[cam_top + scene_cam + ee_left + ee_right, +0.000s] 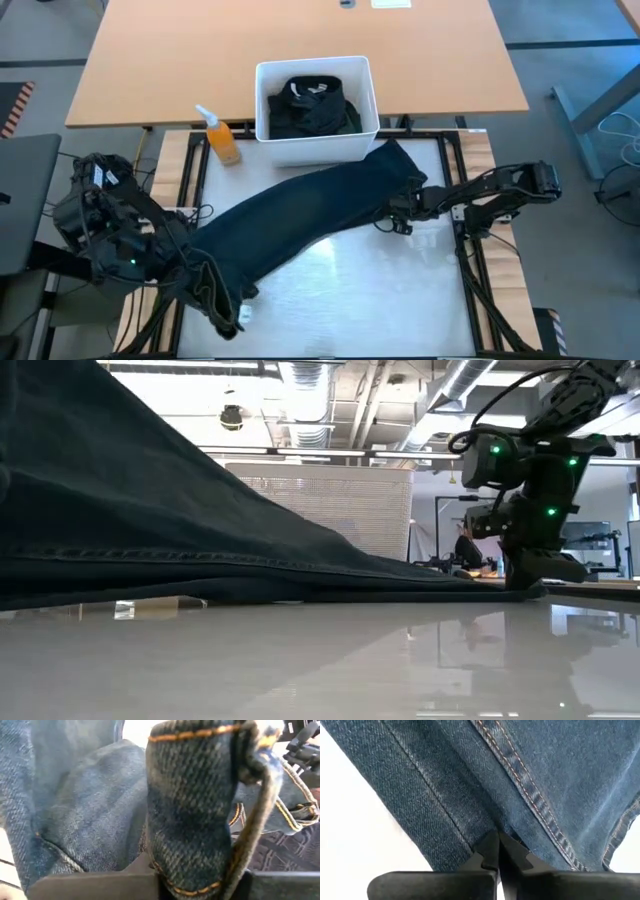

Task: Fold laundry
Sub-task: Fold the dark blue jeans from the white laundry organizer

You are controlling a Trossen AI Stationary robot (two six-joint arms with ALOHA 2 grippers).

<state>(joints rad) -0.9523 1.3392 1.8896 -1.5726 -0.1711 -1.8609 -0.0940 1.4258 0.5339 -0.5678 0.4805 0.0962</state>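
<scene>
1. The long dark blue denim garment, which looks like a pair of jeans, lies stretched across the white bench. Its long axis runs diagonally, from the near left corner up to the far right, where its end rests just beside the white rectangular plastic bin.
2. The left pincer is clenched on the thick seamed end of the denim at the near left; the left wrist view shows the cloth bunched between its fingers.
3. The right pincer is clenched on the near edge of the denim close to its far right end, low on the bench, with the cloth running away from it toward the left arm.
4. So each arm holds one end of the same axis. In my judgement a fold along the length must bring one end toward the other.
5. More dark garments lie heaped inside the bin. An orange spray bottle stands just left of it.
</scene>
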